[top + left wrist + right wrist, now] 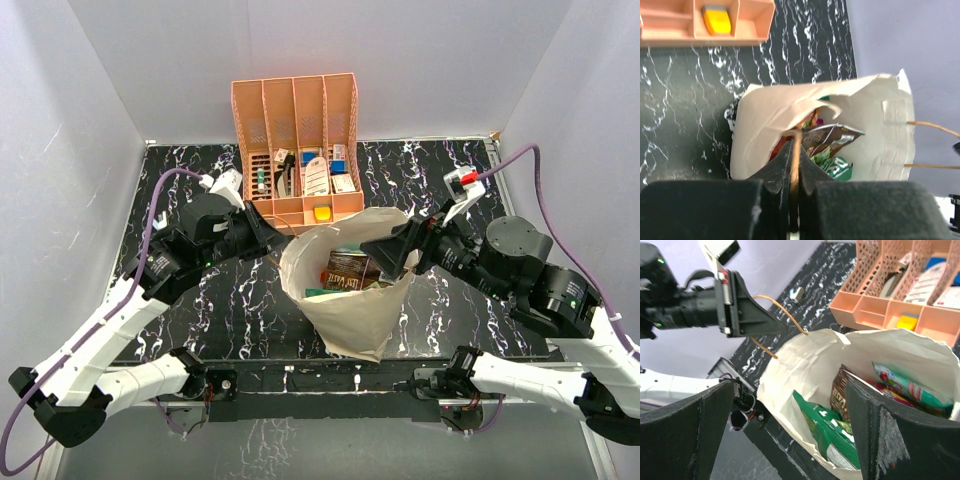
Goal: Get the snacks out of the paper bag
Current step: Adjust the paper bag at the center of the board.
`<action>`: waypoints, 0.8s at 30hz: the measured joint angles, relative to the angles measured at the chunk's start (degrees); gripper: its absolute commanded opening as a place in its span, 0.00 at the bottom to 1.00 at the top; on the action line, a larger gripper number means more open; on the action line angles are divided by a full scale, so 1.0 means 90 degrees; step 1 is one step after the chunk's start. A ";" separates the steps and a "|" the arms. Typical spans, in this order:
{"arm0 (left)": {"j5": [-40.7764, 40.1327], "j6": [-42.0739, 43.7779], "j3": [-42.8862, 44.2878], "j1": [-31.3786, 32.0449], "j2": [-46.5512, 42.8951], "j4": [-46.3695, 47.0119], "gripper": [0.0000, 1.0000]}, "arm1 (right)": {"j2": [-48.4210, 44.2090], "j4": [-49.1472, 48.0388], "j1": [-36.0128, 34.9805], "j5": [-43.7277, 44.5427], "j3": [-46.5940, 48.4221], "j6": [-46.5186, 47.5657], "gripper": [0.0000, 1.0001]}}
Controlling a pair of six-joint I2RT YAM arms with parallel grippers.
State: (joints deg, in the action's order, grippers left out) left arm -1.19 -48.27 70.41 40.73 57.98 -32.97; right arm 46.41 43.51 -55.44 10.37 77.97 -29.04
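Observation:
The tan paper bag (350, 320) stands open at the table's near middle. Inside it lie snacks: a brown packet (348, 272), a green packet (832, 432) and a teal-white packet (910, 387). My left gripper (283, 236) is at the bag's left rim, shut on one brown cord handle (796, 150). My right gripper (385, 250) is open over the bag's right rim, with its fingers (685, 435) spread on either side of the bag mouth and nothing between them. The bag (770, 125) also fills the left wrist view, where the brown packet (832, 137) and the green one (837, 167) show.
A peach slotted organizer (295, 110) with small boxes and bottles stands just behind the bag, a yellow item (322, 213) in its front tray. White walls enclose the black marbled table (200, 300) at left, right and back.

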 measured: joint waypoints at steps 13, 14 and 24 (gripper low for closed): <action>-0.1736 0.1044 0.1984 0.0049 0.1370 -0.1241 0.00 | 0.0386 0.1299 0.0000 0.0682 0.0809 -0.0117 0.98; -0.1843 0.1144 0.2064 0.0049 0.1370 -0.1338 0.00 | 0.0401 0.1241 0.0000 0.0634 0.0729 -0.0119 0.98; -0.2943 0.2251 0.2441 0.0022 0.0889 -0.1588 0.00 | 0.1326 0.0129 0.0000 -0.0658 -0.0347 -0.0124 0.96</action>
State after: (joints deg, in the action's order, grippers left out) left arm -27.68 -28.01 92.38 40.93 65.98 -47.27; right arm 58.35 44.66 -55.44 4.45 74.85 -30.15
